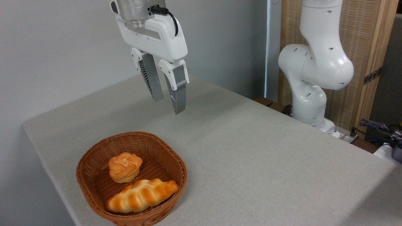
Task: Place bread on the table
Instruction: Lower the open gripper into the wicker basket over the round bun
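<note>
The bread (124, 167), a small round orange-golden bun with a knotted top, lies inside a brown wicker basket (94, 157) at the front left of the table (267, 163). My gripper (169, 106) hangs in the air well above and behind the basket, fingers pointing down. Its two grey fingers (179, 94) stand apart with nothing between them. It touches neither the bun nor the basket.
A long braided golden loaf (141, 195) lies in the basket in front of the bun. The arm's white base (309, 103) stands beyond the table's far right edge, with cables (380, 128) beside it. A grey wall runs behind.
</note>
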You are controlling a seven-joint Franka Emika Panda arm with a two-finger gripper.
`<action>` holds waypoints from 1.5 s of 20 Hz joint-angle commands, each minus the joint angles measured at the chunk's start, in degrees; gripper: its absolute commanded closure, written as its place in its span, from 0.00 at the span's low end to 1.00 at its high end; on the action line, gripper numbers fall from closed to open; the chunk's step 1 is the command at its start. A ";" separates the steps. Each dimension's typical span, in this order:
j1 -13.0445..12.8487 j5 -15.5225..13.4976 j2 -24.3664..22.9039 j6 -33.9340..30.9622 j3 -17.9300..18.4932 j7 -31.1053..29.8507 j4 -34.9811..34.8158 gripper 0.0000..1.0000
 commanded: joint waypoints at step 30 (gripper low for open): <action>0.10 -10.20 -0.87 38.98 -2.33 0.34 -22.05 0.00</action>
